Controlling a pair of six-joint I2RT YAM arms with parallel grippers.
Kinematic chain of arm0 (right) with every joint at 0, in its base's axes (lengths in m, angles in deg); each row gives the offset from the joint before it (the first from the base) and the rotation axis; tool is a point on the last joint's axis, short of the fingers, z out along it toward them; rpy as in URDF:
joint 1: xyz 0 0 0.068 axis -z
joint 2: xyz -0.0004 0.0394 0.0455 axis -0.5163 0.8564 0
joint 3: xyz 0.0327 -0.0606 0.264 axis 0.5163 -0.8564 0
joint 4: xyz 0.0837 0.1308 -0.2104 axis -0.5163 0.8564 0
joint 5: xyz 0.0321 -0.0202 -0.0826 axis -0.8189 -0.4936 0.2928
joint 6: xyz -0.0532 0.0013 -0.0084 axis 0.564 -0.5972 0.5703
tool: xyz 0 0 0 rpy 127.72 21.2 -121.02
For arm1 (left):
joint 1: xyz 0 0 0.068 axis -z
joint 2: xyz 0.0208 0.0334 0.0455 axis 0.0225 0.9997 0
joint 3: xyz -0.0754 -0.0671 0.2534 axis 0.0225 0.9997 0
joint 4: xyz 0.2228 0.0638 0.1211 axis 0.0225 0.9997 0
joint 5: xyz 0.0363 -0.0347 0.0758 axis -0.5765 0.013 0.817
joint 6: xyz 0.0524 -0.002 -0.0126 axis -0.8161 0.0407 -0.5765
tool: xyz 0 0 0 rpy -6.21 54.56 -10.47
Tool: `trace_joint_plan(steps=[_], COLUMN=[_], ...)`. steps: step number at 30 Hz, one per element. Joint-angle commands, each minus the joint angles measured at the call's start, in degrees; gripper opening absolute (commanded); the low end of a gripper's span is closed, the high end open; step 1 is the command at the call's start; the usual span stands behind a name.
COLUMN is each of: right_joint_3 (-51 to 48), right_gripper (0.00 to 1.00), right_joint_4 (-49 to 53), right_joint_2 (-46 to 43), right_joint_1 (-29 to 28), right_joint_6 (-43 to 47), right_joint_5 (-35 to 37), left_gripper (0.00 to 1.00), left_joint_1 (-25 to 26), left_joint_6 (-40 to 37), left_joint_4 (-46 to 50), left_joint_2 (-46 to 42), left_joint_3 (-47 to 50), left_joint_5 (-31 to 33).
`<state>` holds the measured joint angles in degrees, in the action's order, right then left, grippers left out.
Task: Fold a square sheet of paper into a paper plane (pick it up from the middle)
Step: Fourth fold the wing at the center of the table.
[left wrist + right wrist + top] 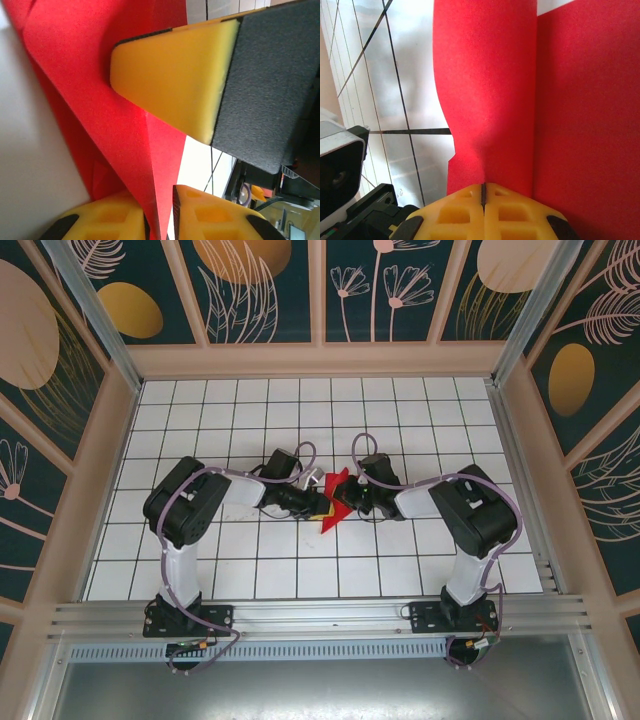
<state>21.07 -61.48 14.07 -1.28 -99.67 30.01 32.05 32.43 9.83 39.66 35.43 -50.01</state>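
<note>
So it's a booth with dark teal flower-print walls (pixel 270 290) and pale wood framing, around a white worktop (pixel 250 570) gridded in dark lines. The red paper (pixel 329 517) sits mid-worktop, folded into a pointy shape, with its long axis running 1 to 7 o'clock and the sharp tip at 7. The right gripper (pixel 483 187), at its 3 o'clock, is clamped tight on it. The left gripper (pixel 159 200), at 9 o'clock, is just a crack apart with the paper's edge in the gap.
</note>
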Motion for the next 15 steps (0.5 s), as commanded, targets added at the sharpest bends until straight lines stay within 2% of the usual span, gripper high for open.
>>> trace_joint_plan(steps=[1,9,15], right_joint_3=[0.18,0.18,-0.17], right_gripper=[0.04,0.04,0.04], right_joint_4=[4.42,5.2,5.4], right_joint_2=[1.68,1.63,1.72], right_joint_1=[-0.03,0.02,0.04], right_joint_6=[1.58,2.5,2.92], right_joint_5=[3.29,3.4,3.42], left_gripper=[0.24,0.2,0.26], left_joint_1=[0.36,0.36,0.39], left_joint_6=[-1.26,0.71,2.25], left_joint_4=[3.27,0.25,-1.96], left_joint_2=[-2.23,-4.24,-6.71], left_joint_3=[2.61,4.87,5.45], left_joint_5=[4.81,3.47,2.6])
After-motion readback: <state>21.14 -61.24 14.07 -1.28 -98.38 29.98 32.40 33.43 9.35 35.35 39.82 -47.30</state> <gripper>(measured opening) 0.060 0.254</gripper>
